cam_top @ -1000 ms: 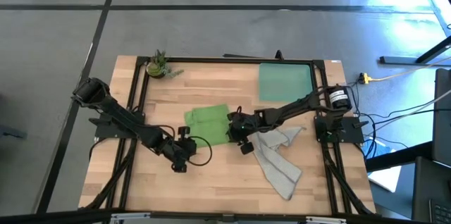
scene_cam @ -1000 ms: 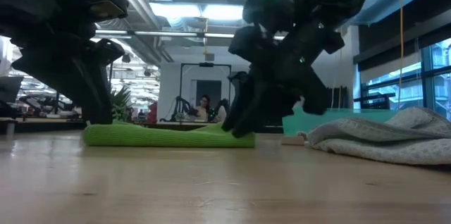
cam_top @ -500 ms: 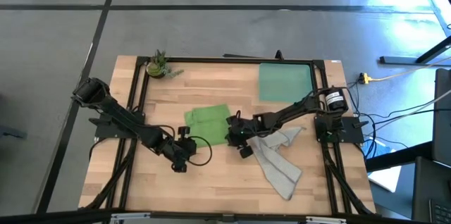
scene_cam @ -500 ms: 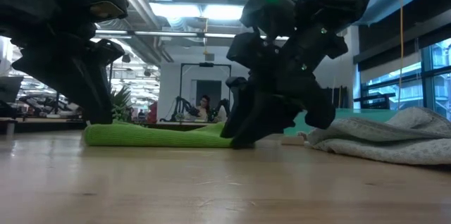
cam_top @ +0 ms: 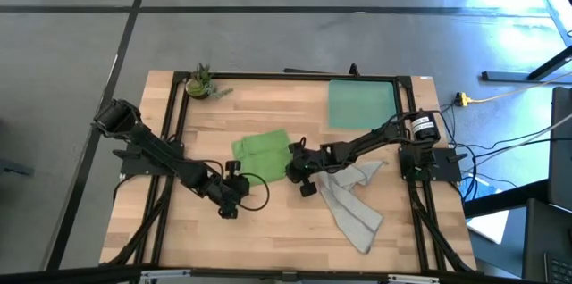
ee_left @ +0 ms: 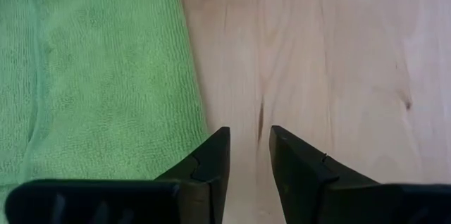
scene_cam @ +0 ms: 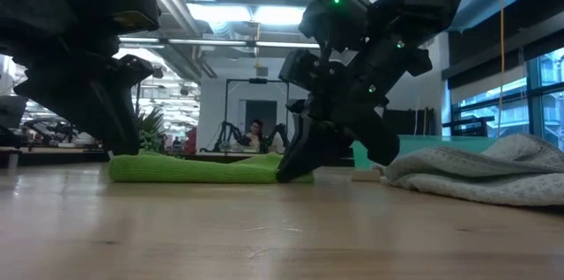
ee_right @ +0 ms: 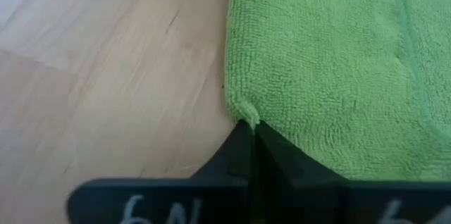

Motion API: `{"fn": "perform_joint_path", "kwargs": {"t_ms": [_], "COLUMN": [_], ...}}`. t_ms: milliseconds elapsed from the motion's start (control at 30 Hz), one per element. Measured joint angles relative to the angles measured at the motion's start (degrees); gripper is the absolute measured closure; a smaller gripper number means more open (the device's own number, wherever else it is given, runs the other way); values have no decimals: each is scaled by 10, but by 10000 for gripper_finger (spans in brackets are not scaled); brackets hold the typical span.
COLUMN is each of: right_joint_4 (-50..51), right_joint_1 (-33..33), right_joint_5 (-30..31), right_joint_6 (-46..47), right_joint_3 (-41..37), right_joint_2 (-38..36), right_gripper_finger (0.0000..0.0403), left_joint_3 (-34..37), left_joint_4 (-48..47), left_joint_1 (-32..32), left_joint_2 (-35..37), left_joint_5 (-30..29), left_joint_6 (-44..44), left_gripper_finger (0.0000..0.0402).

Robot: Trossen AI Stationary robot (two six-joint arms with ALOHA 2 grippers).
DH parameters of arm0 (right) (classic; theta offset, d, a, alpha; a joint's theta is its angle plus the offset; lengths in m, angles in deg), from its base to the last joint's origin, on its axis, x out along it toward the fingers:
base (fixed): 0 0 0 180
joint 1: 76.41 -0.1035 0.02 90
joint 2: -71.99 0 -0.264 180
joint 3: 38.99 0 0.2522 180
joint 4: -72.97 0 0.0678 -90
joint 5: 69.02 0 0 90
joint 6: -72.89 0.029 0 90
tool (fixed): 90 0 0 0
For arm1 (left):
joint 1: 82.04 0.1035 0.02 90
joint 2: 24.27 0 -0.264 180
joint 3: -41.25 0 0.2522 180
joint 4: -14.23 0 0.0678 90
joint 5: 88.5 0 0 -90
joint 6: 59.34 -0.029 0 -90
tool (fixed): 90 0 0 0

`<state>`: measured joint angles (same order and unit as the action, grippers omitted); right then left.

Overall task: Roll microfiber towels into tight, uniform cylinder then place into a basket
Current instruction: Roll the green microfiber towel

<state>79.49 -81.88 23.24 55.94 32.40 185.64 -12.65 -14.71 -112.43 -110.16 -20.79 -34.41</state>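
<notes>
Neither of the 2 towels is rolled and the teal basket (cam_top: pixel 361 104) sits bare: the right end effector (ee_right: pixel 248 129) is pinched on the lime green towel (cam_top: pixel 261 151)'s corner, the left end effector (ee_left: pixel 244 155) hovers slightly apart over the worktop (cam_top: pixel 277 221), and the grey towel (cam_top: pixel 353 202) lies crumpled.

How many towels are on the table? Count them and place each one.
2. The lime green towel lies flat mid-table, its corner pinched by the right pincer. The grey towel lies crumpled toward the right side. None in the basket.

Lime green towel (cam_top: pixel 261 149), grey towel (cam_top: pixel 356 204)
</notes>
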Motion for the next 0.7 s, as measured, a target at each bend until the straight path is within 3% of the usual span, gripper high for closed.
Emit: {"fn": "perform_joint_path", "kwargs": {"t_ms": [567,700], "right_joint_4": [-2,-2], "right_joint_1": [0,8], "right_joint_5": [-11,-66], "right_joint_6": [4,24], "right_joint_3": [-1,-2], "right_joint_2": [-1,-10], "right_gripper_finger": [400,401], "left_joint_3": [0,0], "left_joint_4": [2,2], "left_joint_1": [3,3], "left_joint_2": [0,0], "left_joint_5": [-48,-43], "left_joint_6": [38,24], "left_gripper_finger": [282,280]}}
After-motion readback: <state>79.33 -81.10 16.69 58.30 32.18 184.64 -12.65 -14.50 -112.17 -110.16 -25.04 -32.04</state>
